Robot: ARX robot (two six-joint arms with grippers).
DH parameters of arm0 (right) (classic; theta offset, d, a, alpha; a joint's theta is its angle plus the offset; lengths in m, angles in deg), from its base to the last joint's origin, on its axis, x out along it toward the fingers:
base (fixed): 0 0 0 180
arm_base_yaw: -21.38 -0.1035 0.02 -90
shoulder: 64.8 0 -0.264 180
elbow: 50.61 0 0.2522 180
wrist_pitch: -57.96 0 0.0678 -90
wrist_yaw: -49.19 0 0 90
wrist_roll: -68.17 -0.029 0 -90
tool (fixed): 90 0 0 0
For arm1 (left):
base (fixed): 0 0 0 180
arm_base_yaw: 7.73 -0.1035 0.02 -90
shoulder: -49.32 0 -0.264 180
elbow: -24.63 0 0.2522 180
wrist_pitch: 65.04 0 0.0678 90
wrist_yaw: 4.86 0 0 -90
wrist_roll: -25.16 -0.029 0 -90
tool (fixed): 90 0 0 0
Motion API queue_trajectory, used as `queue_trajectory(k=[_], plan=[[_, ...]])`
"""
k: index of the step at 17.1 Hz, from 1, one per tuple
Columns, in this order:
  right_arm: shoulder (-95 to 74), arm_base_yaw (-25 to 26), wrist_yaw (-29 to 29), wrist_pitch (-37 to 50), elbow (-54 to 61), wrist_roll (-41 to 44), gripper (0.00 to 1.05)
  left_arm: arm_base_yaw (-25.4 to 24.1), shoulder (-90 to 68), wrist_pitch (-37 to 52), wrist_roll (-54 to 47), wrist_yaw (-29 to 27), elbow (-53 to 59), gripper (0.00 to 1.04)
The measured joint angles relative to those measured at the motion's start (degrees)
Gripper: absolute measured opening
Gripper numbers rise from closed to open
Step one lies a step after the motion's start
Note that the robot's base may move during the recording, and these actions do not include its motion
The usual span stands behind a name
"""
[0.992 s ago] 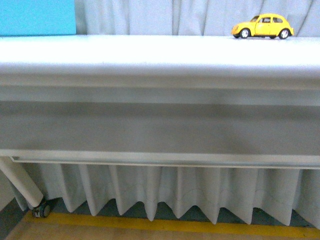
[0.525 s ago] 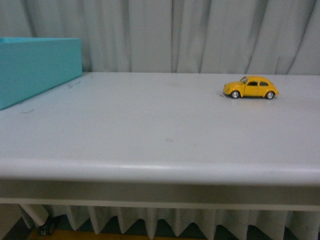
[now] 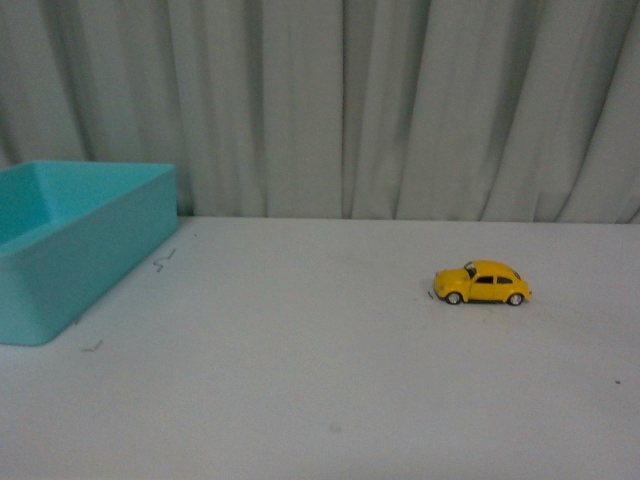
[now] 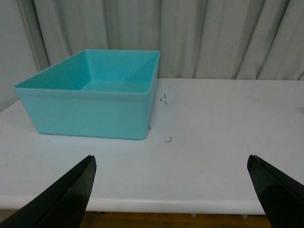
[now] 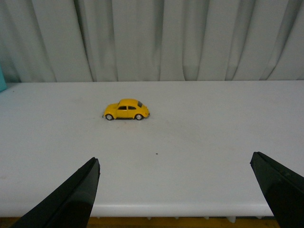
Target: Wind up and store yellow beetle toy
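On the right half of the worktop (image 3: 300, 400), the yellow beetle toy (image 3: 482, 284) stands on its wheels, side-on to the front camera. It is well apart from the teal bin (image 3: 90, 250) at the left.

Over the last second the front view has climbed. It showed the worktop's near edge before and now looks down across the surface. I judge that the toy itself has not shifted. Toy and bin are now both in sight, so I can plan the reach.

The right gripper (image 5: 174, 159) faces the toy with its jaws spread wide and holds nothing. The left gripper (image 4: 170, 159) faces the bin, also wide open and empty.

Winding has not yet begun. I judge that the right arm suits the pickup.
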Motion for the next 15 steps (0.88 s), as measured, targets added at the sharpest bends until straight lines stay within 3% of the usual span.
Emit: queue_trajectory(k=[15], plan=[[0.00,0.00,0.00,0.00,0.00,0.00,0.98,0.00,0.00,0.11,0.02,-0.02,0.00,0.98]])
